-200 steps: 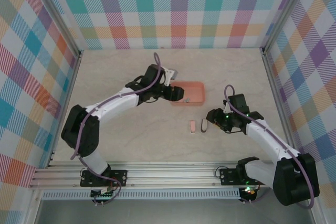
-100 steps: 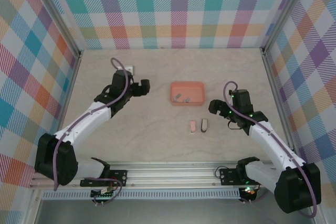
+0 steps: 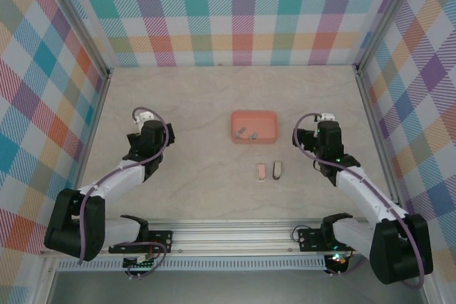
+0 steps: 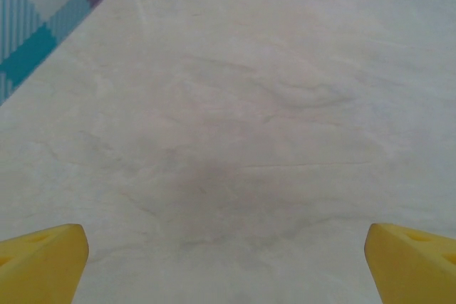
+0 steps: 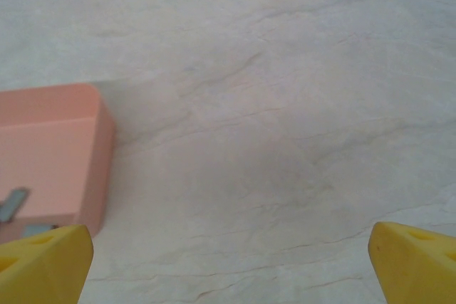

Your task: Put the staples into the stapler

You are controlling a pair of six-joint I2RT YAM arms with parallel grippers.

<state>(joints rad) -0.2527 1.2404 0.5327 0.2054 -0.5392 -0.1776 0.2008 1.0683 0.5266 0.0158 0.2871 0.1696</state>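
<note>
Hanging open and empty at either side, the left gripper (image 4: 228, 261) and right gripper (image 5: 228, 261) flank the coral tray (image 3: 253, 113) where the staples (image 3: 248, 132) lie; loading seems over, both arms drawing back.

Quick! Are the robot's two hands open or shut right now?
Left gripper: open, holding nothing.
Right gripper: open, holding nothing.

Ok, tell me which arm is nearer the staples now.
Right, probably. The right gripper, open, hovers beside the pink tray holding the staples; the left gripper, also open, is much farther off.
</note>
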